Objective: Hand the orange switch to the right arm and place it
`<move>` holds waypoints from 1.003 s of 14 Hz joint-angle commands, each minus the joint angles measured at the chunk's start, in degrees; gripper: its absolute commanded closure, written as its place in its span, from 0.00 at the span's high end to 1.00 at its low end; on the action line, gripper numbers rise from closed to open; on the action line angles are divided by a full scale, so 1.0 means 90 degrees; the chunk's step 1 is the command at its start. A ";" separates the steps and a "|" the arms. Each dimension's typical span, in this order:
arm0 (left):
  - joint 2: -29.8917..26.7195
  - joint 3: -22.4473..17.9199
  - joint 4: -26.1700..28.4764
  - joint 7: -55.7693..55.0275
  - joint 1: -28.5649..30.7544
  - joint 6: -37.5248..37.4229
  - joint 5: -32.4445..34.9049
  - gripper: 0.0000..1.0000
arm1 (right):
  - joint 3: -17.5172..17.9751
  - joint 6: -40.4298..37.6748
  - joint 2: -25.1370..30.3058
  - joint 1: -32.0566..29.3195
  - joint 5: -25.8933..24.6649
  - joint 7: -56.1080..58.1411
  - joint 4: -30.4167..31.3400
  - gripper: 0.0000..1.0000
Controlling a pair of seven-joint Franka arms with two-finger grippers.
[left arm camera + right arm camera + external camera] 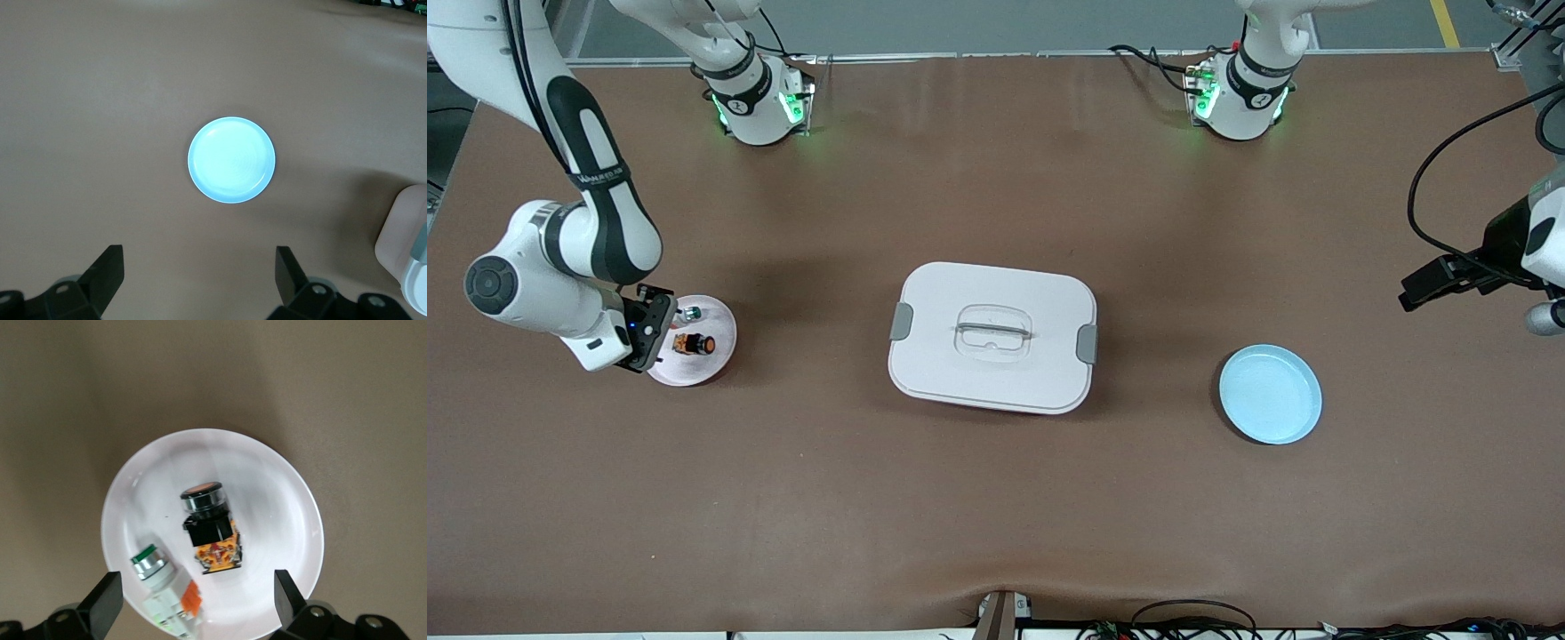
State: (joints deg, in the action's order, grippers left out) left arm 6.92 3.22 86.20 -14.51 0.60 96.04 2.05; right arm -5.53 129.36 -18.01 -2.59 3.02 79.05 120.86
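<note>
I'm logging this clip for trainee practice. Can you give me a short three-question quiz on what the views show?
1. True or false: the orange switch lies on the pink plate, beside a white-and-green switch.
2. Which end effector is over the pink plate? A) the right end effector B) the left end effector C) neither
3. Fill in: the covered white container sits between the pink plate and the ____ plate.

Key
1. True; both pieces lie on that plate, apart from each other.
2. A; the right end effector is open, holding nothing, at the plate's edge. The left end effector, also open, is up over the table at the left arm's end.
3. Blue; it holds nothing.
</note>
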 commanded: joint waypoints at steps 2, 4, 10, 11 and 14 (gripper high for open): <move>-0.0806 -0.0201 0.1190 0.0128 -0.0184 0.0850 -0.0111 1.00 | 0.0077 -0.0593 0.0506 0.0092 -0.0091 -0.0998 0.0087 1.00; -0.1022 -0.0201 0.1525 0.0128 -0.0184 0.1086 -0.0111 1.00 | 0.0067 -0.1002 0.0769 0.0092 -0.0110 -0.1495 0.0087 1.00; -0.1013 -0.0153 0.1418 0.0138 -0.0155 0.1009 -0.0120 1.00 | 0.0077 -0.2223 0.1658 0.0102 -0.0169 -0.3593 -0.0088 1.00; -0.1013 -0.0153 0.1350 0.0138 -0.0155 0.0921 -0.0120 1.00 | 0.0087 -0.2583 0.1689 0.0121 -0.0179 -0.4100 -0.0331 1.00; -0.1013 -0.0162 0.1067 0.0254 -0.0116 0.0610 -0.0120 1.00 | 0.0096 -0.3726 0.1669 0.0209 -0.0363 -0.5186 -0.1307 1.00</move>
State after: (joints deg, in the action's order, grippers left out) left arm -1.22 2.48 97.33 -14.39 -0.22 104.11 2.04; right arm -4.81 101.01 -2.76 -1.57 1.93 38.56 114.32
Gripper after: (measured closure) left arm 0.000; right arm 0.000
